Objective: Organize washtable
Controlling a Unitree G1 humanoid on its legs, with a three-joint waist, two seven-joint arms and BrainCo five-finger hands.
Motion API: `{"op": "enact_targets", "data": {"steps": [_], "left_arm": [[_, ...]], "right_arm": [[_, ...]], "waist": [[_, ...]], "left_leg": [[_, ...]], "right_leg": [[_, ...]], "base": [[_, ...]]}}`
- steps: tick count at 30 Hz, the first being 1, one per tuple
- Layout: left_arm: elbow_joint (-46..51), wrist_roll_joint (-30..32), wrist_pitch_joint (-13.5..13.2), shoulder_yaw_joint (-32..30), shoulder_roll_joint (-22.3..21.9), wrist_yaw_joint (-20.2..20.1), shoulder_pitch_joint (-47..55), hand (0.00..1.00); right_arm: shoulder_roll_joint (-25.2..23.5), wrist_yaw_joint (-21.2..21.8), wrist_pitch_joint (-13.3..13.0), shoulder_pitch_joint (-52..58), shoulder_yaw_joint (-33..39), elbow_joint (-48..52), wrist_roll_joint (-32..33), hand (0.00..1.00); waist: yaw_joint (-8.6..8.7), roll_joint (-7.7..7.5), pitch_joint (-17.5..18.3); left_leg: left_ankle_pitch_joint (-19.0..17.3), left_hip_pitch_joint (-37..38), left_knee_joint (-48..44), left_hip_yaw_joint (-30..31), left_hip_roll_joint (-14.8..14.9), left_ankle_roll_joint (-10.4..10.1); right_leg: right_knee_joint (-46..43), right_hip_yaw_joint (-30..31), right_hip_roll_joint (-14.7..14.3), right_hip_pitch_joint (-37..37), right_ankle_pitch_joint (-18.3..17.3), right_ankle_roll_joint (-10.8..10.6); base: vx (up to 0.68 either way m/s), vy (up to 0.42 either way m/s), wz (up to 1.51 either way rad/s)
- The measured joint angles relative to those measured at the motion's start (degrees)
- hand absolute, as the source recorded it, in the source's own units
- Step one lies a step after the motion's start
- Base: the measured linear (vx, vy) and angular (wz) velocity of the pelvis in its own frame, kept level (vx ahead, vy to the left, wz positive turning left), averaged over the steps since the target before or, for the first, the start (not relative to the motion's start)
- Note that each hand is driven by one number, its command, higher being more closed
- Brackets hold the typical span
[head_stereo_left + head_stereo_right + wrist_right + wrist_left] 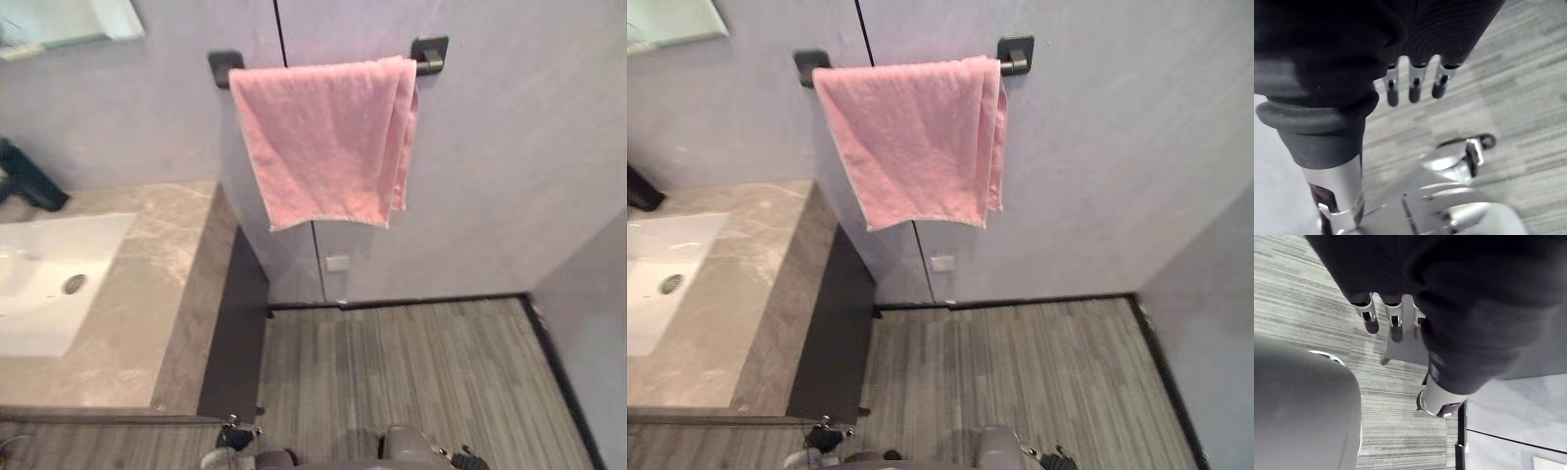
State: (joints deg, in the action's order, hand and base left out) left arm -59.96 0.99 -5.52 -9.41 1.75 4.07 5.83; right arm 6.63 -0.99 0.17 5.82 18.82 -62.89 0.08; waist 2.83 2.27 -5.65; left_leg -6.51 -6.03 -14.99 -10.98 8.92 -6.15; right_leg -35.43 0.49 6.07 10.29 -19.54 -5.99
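Seen from the head, a pink towel [328,137] hangs at 12 o'clock, folded over a dark towel bar [429,54] fixed to the pale grey wall [509,176]. Its upper edge spans nearly the whole bar and its lower hem runs nearly level. On the right side a second layer of the cloth shows behind the front one. Just below the hem a small white wall plate [337,262] sits on the wall. At 9 o'clock lies the grey marble worktop [147,294], its right end close under the towel's left corner. A white sink [39,284] is set into the worktop, with a round drain [73,284] in its basin. At 10 o'clock a dark object [29,181] rests at the back of the worktop against the wall; what it is cannot be told. The corner of a mirror [59,20] shows at 11 o'clock. A dark cabinet side [240,333] drops from the worktop's right end to the grey striped floor [421,372], which spreads from 6 to 4 o'clock. In its wrist view the left hand [1395,318] hangs over the floor, its fingers straight, loosely spread and holding nothing. The right hand [1414,83] hangs likewise above the floor, its fingers relaxed, straight and apart, with nothing in them.
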Motion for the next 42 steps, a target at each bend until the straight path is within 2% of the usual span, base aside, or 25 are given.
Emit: {"op": "enact_targets", "data": {"steps": [2, 3, 6, 7, 9, 11, 13, 16, 18, 19, 21, 24, 26, 28, 30, 31, 32, 33, 34, 35, 36, 37, 38, 40, 42], "left_arm": [[1.1, -0.1, -0.1, 0.9, -0.1, 0.3, -0.5, 0.00], [1.6, -0.5, -0.4, 2.3, 0.1, 1.1, -0.4, 0.00], [2.1, -1.6, -0.7, 2.8, 0.0, 1.4, -0.3, 0.00], [2.2, -2.5, -1.1, 2.7, -0.2, 1.7, -0.4, 0.00], [2.1, -3.1, -1.2, 2.2, 0.5, 2.4, -1.0, 0.00], [2.2, -3.7, -1.7, -0.3, 0.0, 2.4, -0.2, 0.00], [2.1, -3.8, -1.8, -2.8, -0.6, 2.4, 0.4, 0.00], [1.5, -3.7, -1.4, -4.7, -1.2, 2.3, 1.2, 0.00], [1.4, -3.6, -1.2, -4.9, -2.0, 2.3, 2.0, 0.00], [1.5, -3.6, -1.1, -6.3, -2.8, 2.3, 2.1, 0.00], [1.4, -3.5, -0.9, -7.0, -1.8, 2.4, 2.3, 0.00], [1.1, -3.0, -0.4, -7.0, -1.6, 2.4, 2.9, 0.00], [1.3, -2.5, -0.5, -7.1, -0.6, 2.5, 3.6, 0.00], [0.4, -1.3, -0.5, -6.9, -0.2, 2.4, 5.9, 0.00], [-0.5, 0.3, -0.7, -5.3, 0.5, 2.4, 6.8, 0.00], [-1.4, 1.7, -0.9, -3.9, 0.8, 2.3, 7.8, 0.00], [-2.4, 2.7, -1.0, -2.6, 1.2, 2.3, 8.5, 0.00], [-3.1, 4.1, -1.0, -1.9, 3.0, 2.2, 9.4, 0.00], [-3.1, 4.5, -1.0, -2.0, 3.4, 2.2, 10.0, 0.00], [-3.0, 5.0, -1.0, -2.0, 3.7, 2.2, 10.8, 0.00], [-3.0, 5.5, -0.8, -2.0, 4.1, 2.1, 11.5, 0.00], [-3.1, 5.9, 0.0, -2.0, 3.5, 2.3, 11.7, 0.00], [-3.1, 5.9, 0.3, -2.0, 3.2, 2.4, 11.5, 0.00], [-3.0, 6.4, 0.0, -1.7, 4.5, 2.2, 9.6, 0.00], [-2.4, 6.3, 0.0, -2.8, 4.6, 2.2, 8.7, 0.00]], "right_arm": [[0.4, -0.2, 0.0, -1.9, -3.4, -0.5, -0.1, 0.00], [0.9, -0.2, -0.2, -3.2, -5.2, -0.6, -0.1, 0.00], [2.1, -0.2, -0.3, -4.6, -5.9, -1.0, -0.5, 0.00], [2.6, -0.3, -0.3, -5.4, -5.9, -1.3, -0.6, 0.00], [3.1, -0.4, -0.3, -6.0, -5.2, -1.1, -0.7, 0.00], [4.2, -0.4, -0.4, -5.0, -3.2, -1.0, -0.9, 0.00], [4.7, -0.4, -0.3, -4.3, -1.5, -1.0, -1.1, 0.00], [4.2, -0.3, -0.3, -3.5, 2.1, -1.0, -2.0, 0.00], [3.7, -0.2, -0.2, -2.1, 5.3, -1.0, -2.5, 0.00], [3.3, -0.3, -0.1, -1.9, 6.8, -1.4, -2.5, 0.00], [1.9, -0.1, -0.1, -1.5, 7.2, -3.3, -2.4, 0.00], [0.9, -0.5, 0.0, -0.5, 7.5, -4.4, -2.3, 0.00], [0.8, -0.3, 0.0, -0.7, 7.5, -4.4, -2.4, 0.00], [0.1, -0.2, -0.2, -1.0, 4.8, -3.4, -2.4, 0.00], [0.0, -1.3, -1.5, 0.2, 3.8, -1.4, -2.4, 0.00], [0.6, -1.0, -1.8, 0.4, 3.0, -0.1, -2.2, 0.00], [0.3, -0.7, -1.9, 0.1, 2.7, 0.4, -1.5, 0.00], [-1.2, -0.4, -2.0, 0.5, 1.5, 0.6, -0.3, 0.00], [-2.2, -0.5, -2.2, 0.5, 1.0, 0.6, 0.0, 0.00], [-2.4, -0.3, -2.3, -0.1, -0.4, 1.1, -0.1, 0.00], [-2.7, -0.3, -2.7, -0.3, -2.4, 1.9, -0.1, 0.00], [-2.9, -0.4, -3.3, 0.0, -4.3, 3.8, 0.0, 0.00], [-2.7, -0.4, -3.9, 0.5, -4.7, 5.1, 0.1, 0.00], [-3.6, -0.7, -4.7, 1.1, -6.9, 6.2, -0.3, 0.00], [-3.9, -0.8, -4.7, 1.9, -7.1, 6.1, -0.2, 0.00]], "waist": [[-0.47, -0.46, -0.3], [-0.42, -0.34, -0.2], [-0.68, 0.42, -0.8], [-0.76, 0.63, -1.4], [-0.74, -0.93, -2.2], [-0.62, -1.23, -2.2], [-0.84, -1.02, -2.0], [-0.47, -0.94, -2.0], [-0.25, 0.30, -0.9], [-0.19, 0.27, -0.1], [0.46, -0.63, 0.6], [1.00, 1.15, 0.3], [-0.87, 0.81, 0.2], [-0.52, -0.14, 0.7], [-0.59, 0.37, 0.1], [-0.78, 1.03, -0.3], [-0.02, 0.59, -0.5], [0.08, -1.27, -0.4], [-0.10, -2.56, -0.3], [-0.79, -3.54, -1.0], [-0.75, -4.55, -1.9], [-1.13, -4.39, -3.6], [-1.22, -4.50, -3.4], [-0.94, -5.23, -3.1], [-0.33, -5.97, -2.9]], "left_leg": [[3.7, -3.8, 0.7, 2.7, 0.0, -1.1], [9.2, -5.5, 4.6, 5.6, -0.1, -0.7], [16.7, -6.0, 12.2, 6.6, 1.1, -0.7], [16.5, -6.4, 12.4, 2.9, 2.4, -0.6], [14.1, -7.2, 6.0, -2.5, 2.0, 2.7], [6.2, -7.1, -10.2, -4.2, 3.3, 5.1], [3.5, -4.0, -16.7, -4.3, 5.6, 5.5], [3.3, 3.6, -18.9, -4.8, 10.6, 5.0], [10.0, 8.1, -11.6, -5.4, 13.2, 5.1], [8.0, 8.4, -4.8, -5.5, 10.8, 2.1], [7.5, 8.1, 1.9, -5.6, 8.3, 1.2], [2.6, 8.3, 7.8, -4.3, 6.1, -3.9], [1.6, 8.4, 8.0, -2.7, 3.1, -3.3], [0.1, 7.4, 5.7, 0.4, -0.2, -0.8], [-3.3, 6.0, 2.6, 3.6, -2.7, 1.6], [-5.3, 5.5, -0.3, 5.0, -3.4, 3.1], [-6.2, 5.5, -1.2, 6.8, -4.5, 3.0], [-6.3, 5.5, -1.2, 8.6, -6.5, 3.1], [-6.3, 5.1, -2.4, 9.0, -7.4, 3.1], [-8.5, 2.1, -8.8, 8.2, -7.2, 4.3], [-10.7, 0.1, -13.0, 6.1, -6.4, 4.6], [-13.6, -0.2, -15.3, 6.9, -5.9, 5.1], [-14.2, -0.1, -15.5, 7.1, -5.0, 4.6], [-13.9, 0.1, -13.1, 8.3, -2.0, 3.6], [-13.6, 1.6, -10.7, 8.9, -2.2, 3.2]], "right_leg": [[0.2, -2.6, -0.1, 1.8, -2.9, 3.9], [1.1, -6.2, -0.6, 3.2, -1.7, 5.6], [2.5, -12.3, -1.4, 4.0, -0.1, 8.2], [3.4, -15.9, -1.0, 4.2, 0.8, 10.1], [4.8, -19.5, 1.7, 3.7, 2.2, 11.9], [9.7, -24.8, 4.3, 1.6, 6.2, 10.9], [12.9, -28.0, 5.0, -0.3, 8.7, 10.3], [14.7, -34.3, 7.5, -1.7, 11.3, 9.0], [16.3, -41.1, 10.2, -2.1, 13.6, 7.2], [19.4, -43.3, 10.8, -2.5, 15.8, 5.5], [26.3, -46.6, 11.3, -5.4, 18.4, 4.6], [29.2, -54.2, 12.8, -11.4, 24.6, 1.9], [28.7, -55.8, 16.0, -13.3, 26.0, 1.1], [25.5, -57.7, 20.5, -15.4, 26.1, 1.1], [19.3, -52.2, 23.6, -14.2, 20.4, 10.4], [15.7, -36.0, 20.8, -9.7, 11.5, 12.6], [14.4, -23.8, 17.0, -7.8, 7.0, 11.3], [13.4, -12.8, 14.1, -6.9, 6.2, 12.1], [12.4, -9.6, 13.6, -6.4, 5.5, 11.3], [10.4, -10.1, 14.7, -5.5, 5.3, 10.6], [6.8, -11.4, 16.3, -4.8, 6.5, 5.6], [-3.7, -11.0, 17.7, 0.1, 8.7, 5.1], [-5.3, -10.4, 16.6, 1.7, 8.1, 4.6], [5.0, -11.8, 8.8, 3.0, 5.9, 2.2], [7.9, -11.4, 6.6, 2.3, 7.0, 2.7]], "base": [[-0.34, -0.388, 0.87], [-0.32, -0.273, 1.07], [-0.27, -0.161, 1.01], [-0.36, -0.126, 1.22], [-0.24, -0.073, 1.15], [-0.22, -0.018, 1.27], [-0.16, 0.071, 1.08], [-0.23, 0.222, 1.45], [-0.23, 0.314, 1.78], [-0.19, 0.257, 1.82], [-0.26, 0.341, 2.01], [-0.16, 0.333, 1.68], [-0.06, 0.360, 0.93], [-0.02, 0.300, 0.78], [-0.06, 0.265, 0.80], [-0.08, 0.188, 0.79], [-0.08, 0.162, 1.21], [0.00, 0.099, 1.25], [0.09, 0.076, 0.94], [0.09, 0.109, 0.50], [0.04, 0.104, 0.15], [-0.07, 0.072, 0.05], [-0.08, 0.006, -0.07], [0.05, -0.060, 0.03], [0.17, -0.147, 0.29]]}}
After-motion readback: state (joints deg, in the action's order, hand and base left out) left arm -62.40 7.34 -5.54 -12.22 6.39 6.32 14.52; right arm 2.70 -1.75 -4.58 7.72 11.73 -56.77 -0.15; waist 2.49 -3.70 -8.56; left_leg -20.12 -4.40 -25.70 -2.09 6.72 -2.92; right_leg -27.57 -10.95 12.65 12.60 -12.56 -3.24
